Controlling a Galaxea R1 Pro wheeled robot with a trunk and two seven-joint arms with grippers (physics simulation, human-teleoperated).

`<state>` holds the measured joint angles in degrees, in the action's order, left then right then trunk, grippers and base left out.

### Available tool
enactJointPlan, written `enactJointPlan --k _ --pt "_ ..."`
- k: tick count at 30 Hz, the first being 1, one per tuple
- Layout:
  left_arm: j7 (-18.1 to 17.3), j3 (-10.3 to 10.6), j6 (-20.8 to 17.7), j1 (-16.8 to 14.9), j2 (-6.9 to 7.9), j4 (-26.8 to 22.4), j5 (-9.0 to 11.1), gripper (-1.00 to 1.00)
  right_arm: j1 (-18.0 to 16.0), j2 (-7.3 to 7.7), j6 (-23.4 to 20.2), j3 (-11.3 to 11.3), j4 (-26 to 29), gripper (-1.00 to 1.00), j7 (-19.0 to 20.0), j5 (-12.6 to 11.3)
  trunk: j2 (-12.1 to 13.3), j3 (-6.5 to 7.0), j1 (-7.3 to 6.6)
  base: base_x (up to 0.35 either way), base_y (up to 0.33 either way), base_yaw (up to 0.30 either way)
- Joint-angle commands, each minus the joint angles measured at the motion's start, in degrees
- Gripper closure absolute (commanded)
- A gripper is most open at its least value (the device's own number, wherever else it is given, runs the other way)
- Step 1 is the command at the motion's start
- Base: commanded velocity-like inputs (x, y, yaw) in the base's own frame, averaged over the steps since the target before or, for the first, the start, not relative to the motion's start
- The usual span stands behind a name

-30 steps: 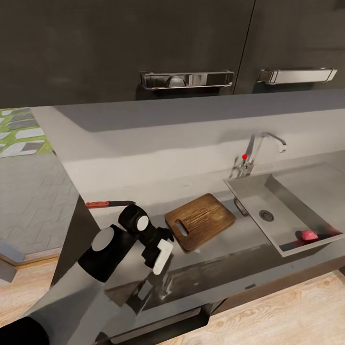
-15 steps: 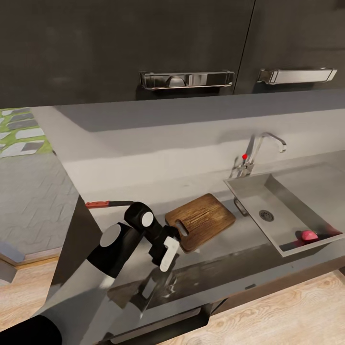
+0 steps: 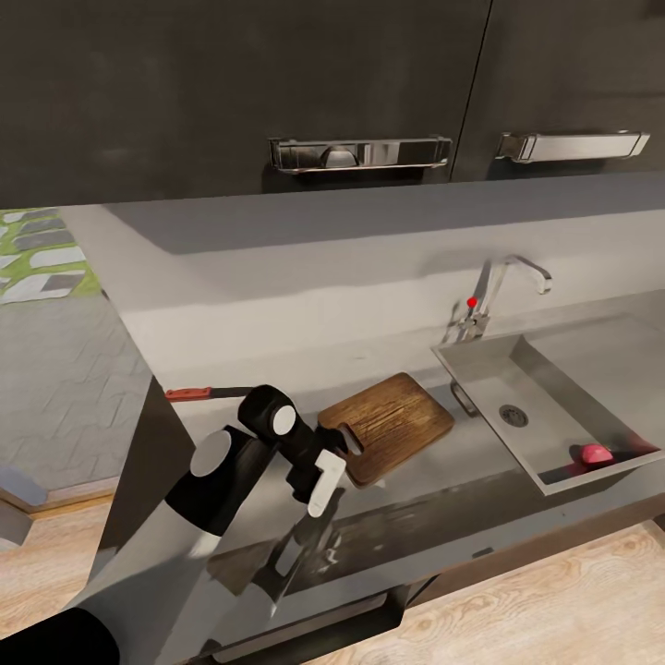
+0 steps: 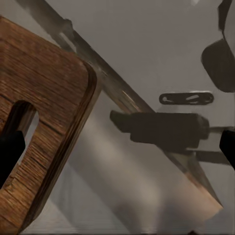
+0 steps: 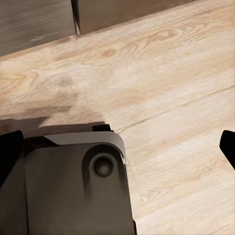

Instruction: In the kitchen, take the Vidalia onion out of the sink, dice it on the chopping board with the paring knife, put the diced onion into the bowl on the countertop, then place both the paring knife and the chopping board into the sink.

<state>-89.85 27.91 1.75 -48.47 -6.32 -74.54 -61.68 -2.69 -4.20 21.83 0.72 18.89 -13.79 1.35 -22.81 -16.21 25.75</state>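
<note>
The brown chopping board [image 3: 388, 423] lies on the grey countertop [image 3: 434, 471], left of the sink [image 3: 554, 369]. Its slot handle end [image 4: 20, 122] points toward me. My left gripper [image 3: 331, 464] hangs open right at that end, one dark finger [image 4: 10, 152] over the slot. The pinkish Vidalia onion [image 3: 596, 453] rests in the sink's near corner. The red-handled paring knife [image 3: 196, 394] lies on the countertop behind my left arm. My right gripper [image 5: 117, 149] is open, hanging low over the wooden floor. The bowl is out of view.
A grey tap [image 3: 494, 286] with a red knob stands behind the sink. Dark upper cabinets with metal handles [image 3: 360, 153] hang above. The countertop's left end [image 3: 139, 369] drops to a tiled floor. My grey base [image 5: 73, 186] is under the right gripper.
My left arm has swung right, carrying the open gripper from beside the board to the board's slot end. Board, knife and onion have not moved.
</note>
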Motion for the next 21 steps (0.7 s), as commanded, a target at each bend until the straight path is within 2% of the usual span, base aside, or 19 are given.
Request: enactJointPlan --k 1,7,14,21 --pt "-0.15 0.01 0.18 -0.05 -0.01 -0.08 -0.34 -1.00 -0.03 -0.02 0.15 0.08 -0.04 -1.00 -0.19 0.14 -0.10 -0.10 0.03 0.000 0.000 0.000" --pt "-0.15 0.03 0.18 -0.05 0.07 -0.53 -1.35 -1.00 -0.03 0.16 0.10 0.21 -0.86 -1.00 -0.27 0.08 -0.10 -0.10 0.03 0.000 0.000 0.000" --pt "-0.15 0.04 0.27 -0.05 0.24 -0.95 -1.84 -1.00 -0.03 0.88 0.11 0.37 -7.15 -1.00 -0.43 0.21 -0.10 -0.10 0.03 0.000 0.000 0.000" --pt "-0.15 0.04 0.27 -0.05 0.29 -1.04 -1.89 -1.00 -0.03 0.31 0.06 0.38 -11.13 -1.00 -0.37 -0.03 -0.10 -0.10 0.03 0.000 0.000 0.000"
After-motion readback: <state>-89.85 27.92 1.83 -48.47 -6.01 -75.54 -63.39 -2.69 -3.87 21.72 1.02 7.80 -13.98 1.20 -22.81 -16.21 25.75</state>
